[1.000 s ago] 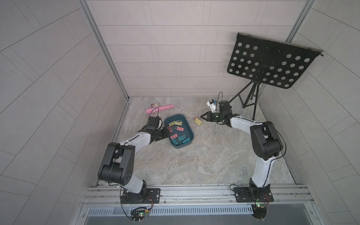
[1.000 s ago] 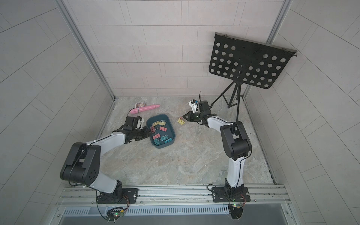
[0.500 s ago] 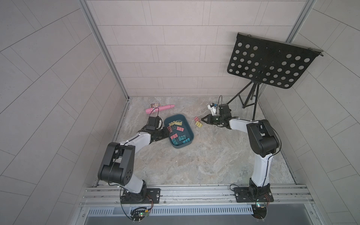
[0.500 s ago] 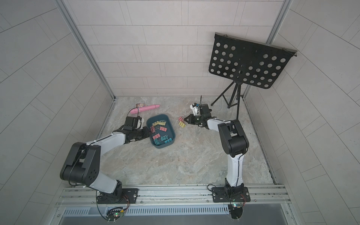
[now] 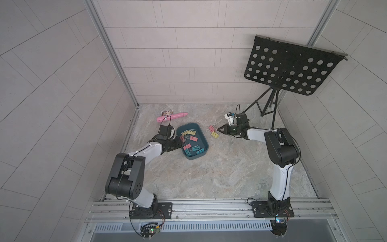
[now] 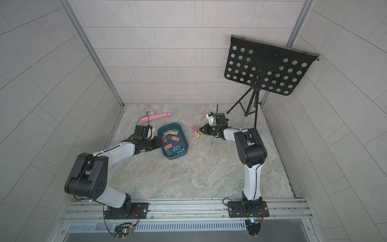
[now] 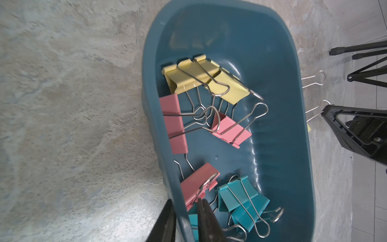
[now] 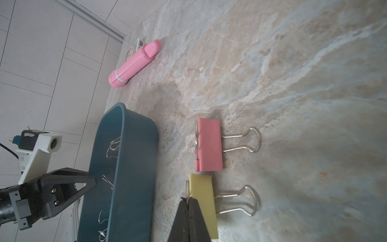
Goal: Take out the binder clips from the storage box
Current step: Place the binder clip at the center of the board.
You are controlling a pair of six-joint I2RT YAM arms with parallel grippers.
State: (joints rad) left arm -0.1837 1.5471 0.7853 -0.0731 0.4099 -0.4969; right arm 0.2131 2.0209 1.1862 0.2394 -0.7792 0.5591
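Note:
The dark teal storage box [image 5: 204,144] [image 6: 186,144] sits on the floor left of centre and holds several pink, yellow and teal binder clips [image 5: 189,140] [image 7: 230,130]. My left gripper [image 5: 179,144] [image 7: 184,201] is shut on the box's near wall [image 7: 148,83], one finger outside and one inside. A pink clip [image 5: 211,127] [image 8: 209,144] and a yellow clip [image 5: 215,135] [image 8: 204,194] lie on the floor to the right of the box. My right gripper [image 5: 218,130] [image 8: 188,199] is low over the yellow clip, shut on its upright wire handle.
A long pink tube [image 5: 171,116] [image 8: 134,65] and a small printed card [image 5: 167,112] lie behind the box near the back wall. A black music stand [image 5: 291,69] on tripod legs [image 5: 270,106] fills the back right corner. Tiled walls close in three sides.
My right arm has moved a little toward the front, and its gripper now sits low at the two clips on the floor. The left arm and the box have not moved.

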